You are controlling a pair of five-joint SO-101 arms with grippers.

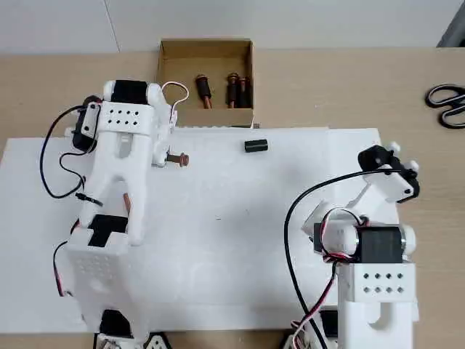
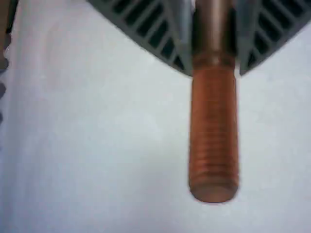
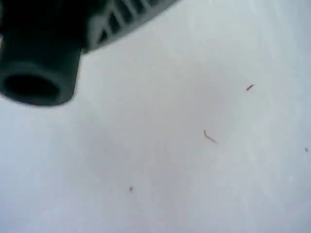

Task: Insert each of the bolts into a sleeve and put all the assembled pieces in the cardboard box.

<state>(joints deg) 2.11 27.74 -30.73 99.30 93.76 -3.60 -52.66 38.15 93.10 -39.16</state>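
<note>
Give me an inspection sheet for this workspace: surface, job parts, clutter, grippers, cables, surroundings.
Surface: white foam sheet on a wooden table; a few small specks on the foam.
Job's things: cardboard box holds about three assembled pieces; a loose sleeve lies on the foam near the box.
Clutter: scissors at the table's edge.
Grippers: left gripper shut on a bolt; right gripper shut on a second sleeve.
Cables: black cables loop beside both arms.
Surroundings: pale surface beyond the table.
</note>
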